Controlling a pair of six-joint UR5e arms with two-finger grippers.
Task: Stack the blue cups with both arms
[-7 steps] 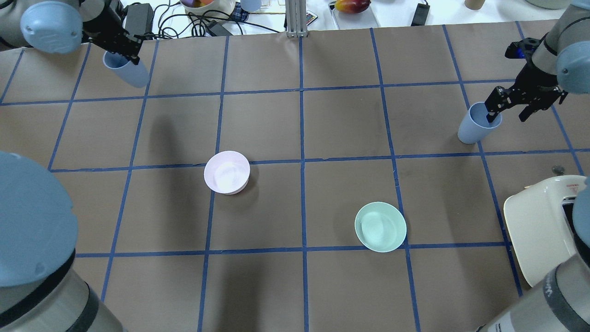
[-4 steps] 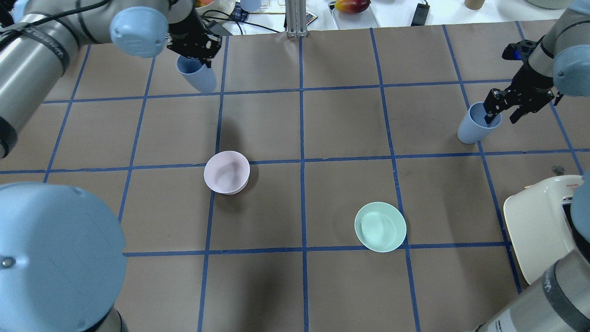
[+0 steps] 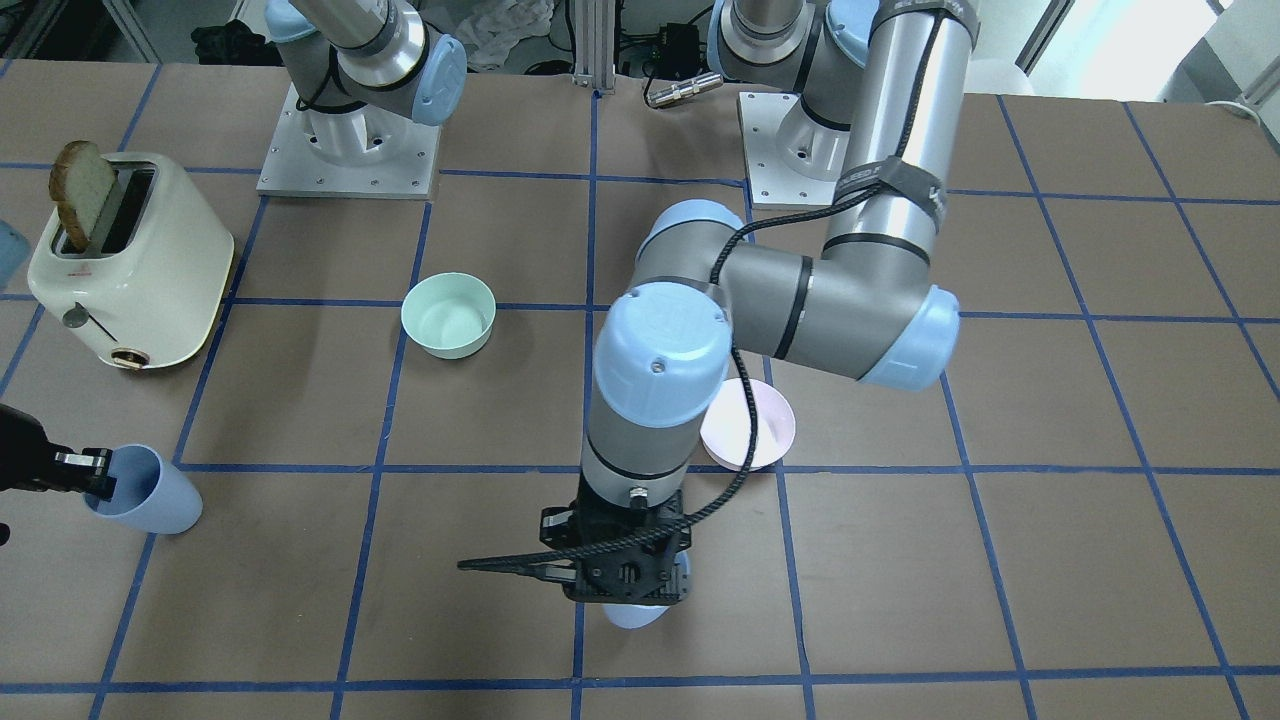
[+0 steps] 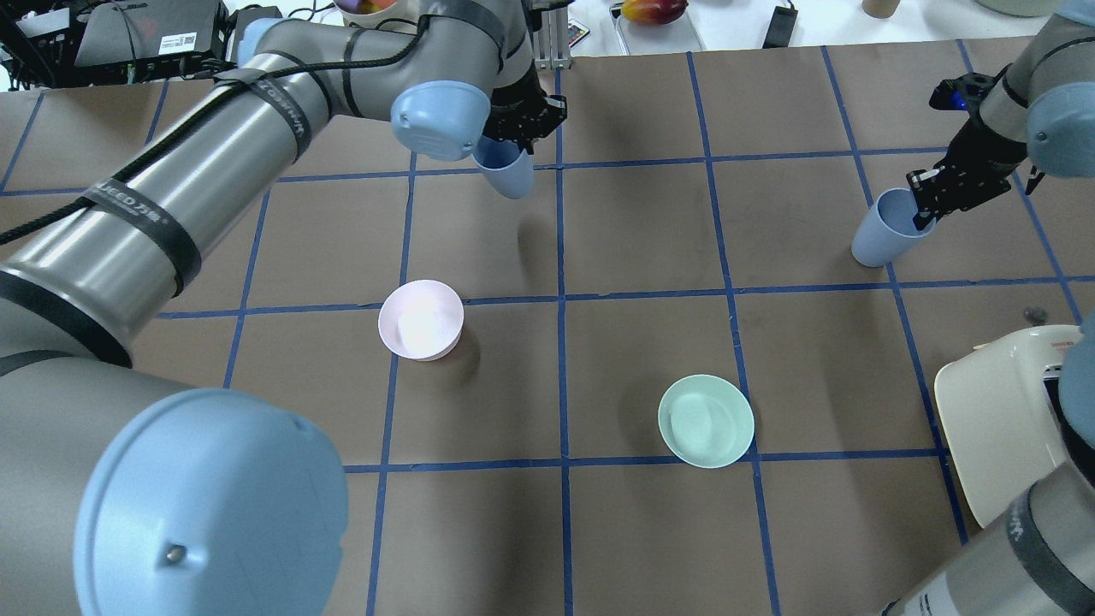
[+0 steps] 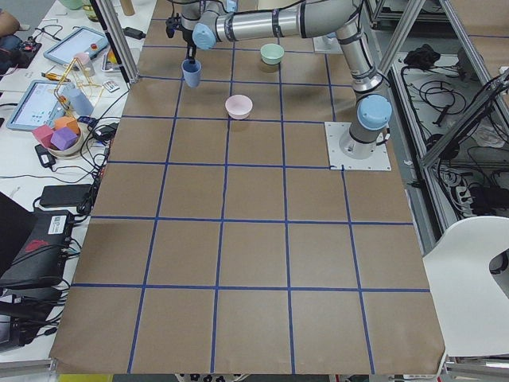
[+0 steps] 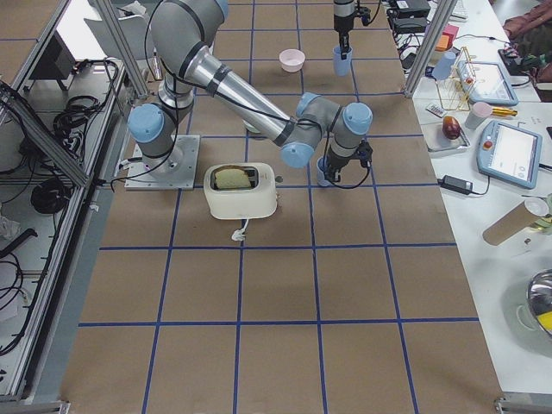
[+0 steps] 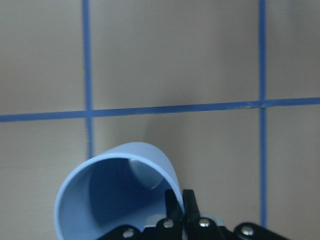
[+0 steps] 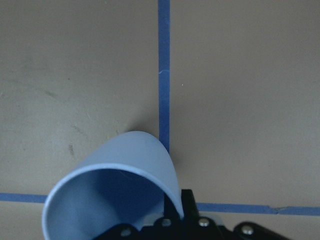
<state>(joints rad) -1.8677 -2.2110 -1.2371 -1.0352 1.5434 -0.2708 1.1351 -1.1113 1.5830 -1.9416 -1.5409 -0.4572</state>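
While our left gripper (image 4: 506, 147) pinches the lifted cup (image 4: 511, 177) far-centre, our right gripper (image 4: 924, 205) clamps the right cup (image 4: 874, 238) | step: bringing cups together | next: we centre one over the other; nest

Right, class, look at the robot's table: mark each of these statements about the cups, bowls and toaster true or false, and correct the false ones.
1. The left gripper pinches the rim of a blue cup. True.
2. The two blue cups are already stacked. False: the other cup is far off, its rim pinched by the right gripper.
3. The mint-green bowl holds a cup. False: it is empty.
4. A slice of bread sticks up from the toaster. True.
5. The pink bowl lies upside down. False: its opening faces up.
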